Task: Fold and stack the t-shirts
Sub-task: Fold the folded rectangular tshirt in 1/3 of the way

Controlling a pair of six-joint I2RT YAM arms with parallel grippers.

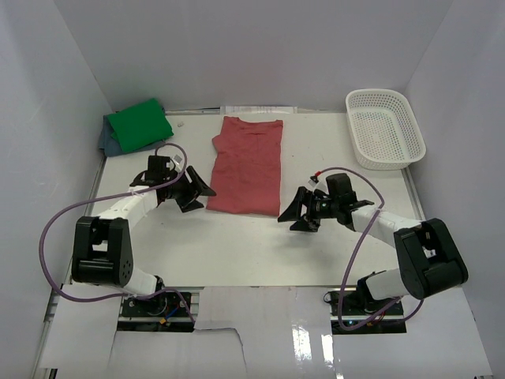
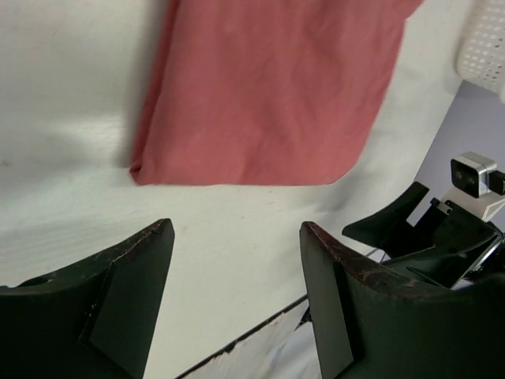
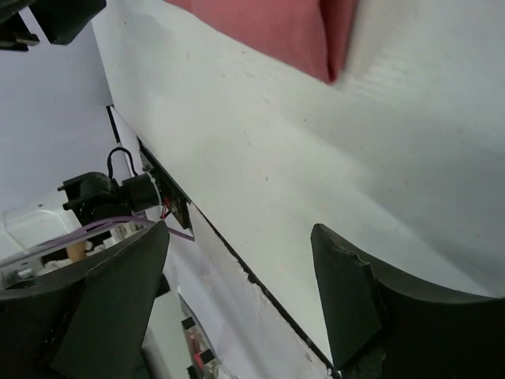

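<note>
A brick-red t-shirt (image 1: 248,166) lies in a broad rectangle in the middle of the table. It also shows in the left wrist view (image 2: 268,87) and its near corner in the right wrist view (image 3: 292,31). A bright green t-shirt (image 1: 140,123) lies folded on top of a blue-grey one (image 1: 110,142) at the far left corner. My left gripper (image 1: 200,189) is open and empty just left of the red shirt's near corner. My right gripper (image 1: 293,213) is open and empty just right of its near right corner.
A white lattice basket (image 1: 384,128) stands empty at the far right. The table's near edge (image 1: 252,286) is well behind both grippers. White walls enclose the left, back and right.
</note>
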